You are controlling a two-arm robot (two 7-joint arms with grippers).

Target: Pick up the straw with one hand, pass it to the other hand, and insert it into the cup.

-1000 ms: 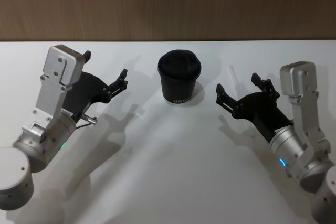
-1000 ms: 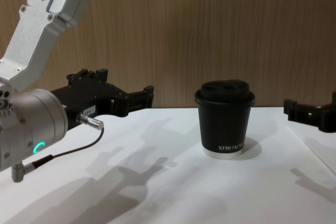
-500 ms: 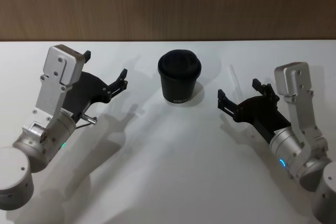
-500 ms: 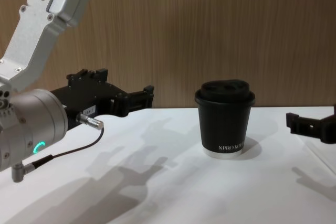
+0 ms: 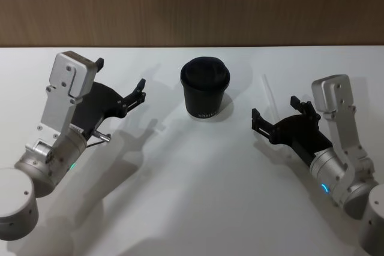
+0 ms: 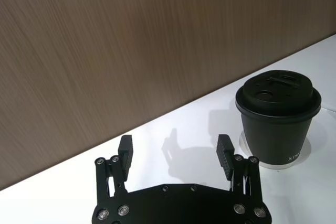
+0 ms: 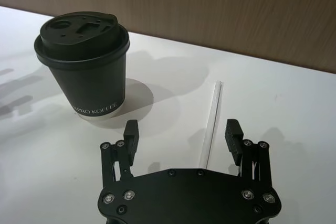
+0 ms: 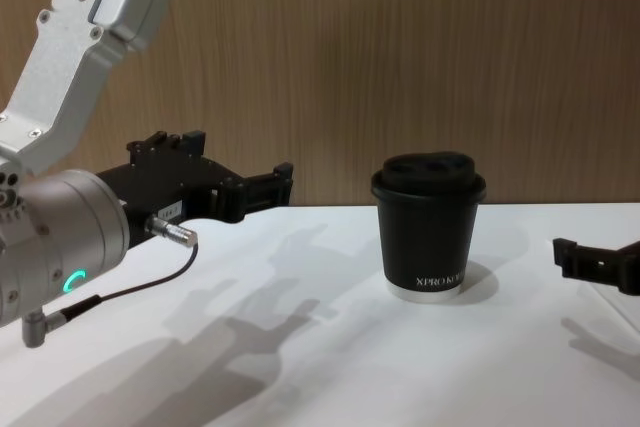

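On the right half of the white worktop [image 5: 198, 178], the straw [image 7: 211, 119] is lying flat, untouched, nothing gripping it. It is sitting near the cup [image 5: 205, 91], apart from it, on the cup's right as the robot faces. The cup is standing upright toward the back middle, lid on, nothing poking out of the lid.

The right pincer [image 5: 274, 110] is hovering just above the near end of the straw, fingers spread wide. In the right wrist view the straw is running between the two fingers and passing under the palm, so the fingers are straddling it, not clamping it. From the chest view the finger is sitting above its own shadow, so I'm judging it is not down on the worktop yet.

The left pincer [image 5: 120, 74] is hanging over the left side, well apart from the straw, also spread wide and holding nothing, pointing roughly toward the cup.

Progress, as a judgement: nothing is completed. The pickup is only being lined up. Remaining: lowering and closing on the straw, lifting it, handing it across to the left pincer, then feeding it through the lid opening. That thin straw lying flat is looking fiddly to pinch.
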